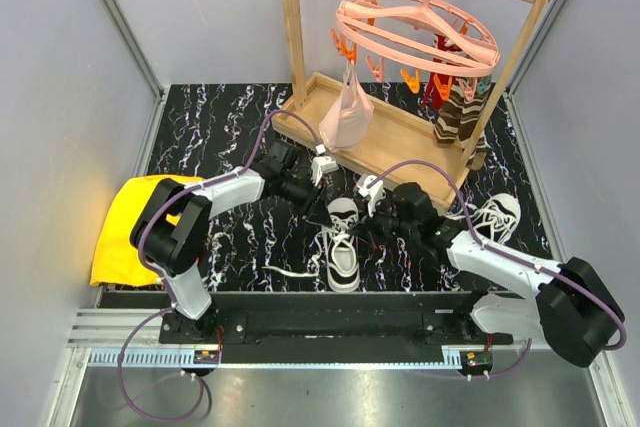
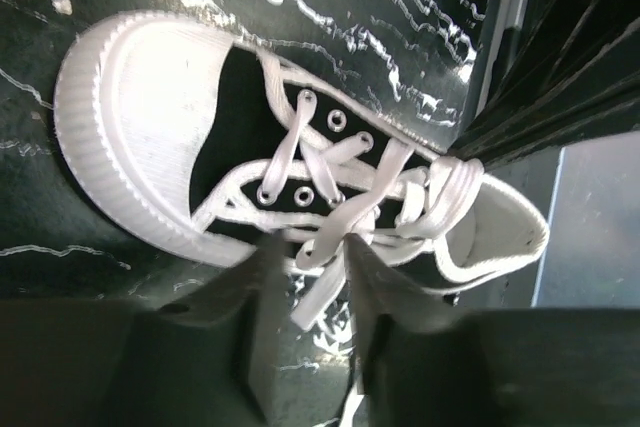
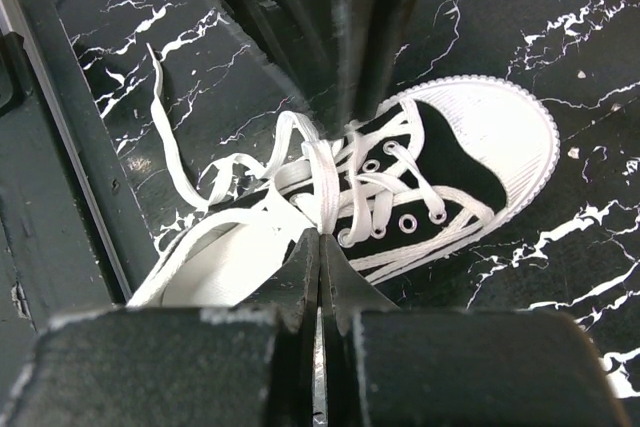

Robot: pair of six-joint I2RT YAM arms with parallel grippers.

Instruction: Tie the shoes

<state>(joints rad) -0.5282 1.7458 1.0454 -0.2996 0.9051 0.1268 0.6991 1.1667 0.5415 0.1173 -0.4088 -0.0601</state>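
One white and black sneaker (image 1: 343,243) lies at the table's middle, toe away from me, its laces loose. The second sneaker (image 1: 495,217) lies at the right. My left gripper (image 1: 321,166) hovers above and left of the middle shoe. In the left wrist view its fingers (image 2: 262,265) stand apart, with a loose white lace (image 2: 325,282) running between them over the shoe (image 2: 150,117). My right gripper (image 1: 371,190) is just right of that shoe. In the right wrist view it (image 3: 320,237) is shut on a white lace (image 3: 325,182) above the shoe's (image 3: 490,137) eyelets.
A wooden rack (image 1: 400,142) stands at the back with a pink clip hanger (image 1: 415,32), a pink bag (image 1: 347,117) and brown striped socks (image 1: 460,112). A yellow cloth (image 1: 125,232) lies at the left edge. A loose lace (image 1: 290,272) trails left of the middle shoe.
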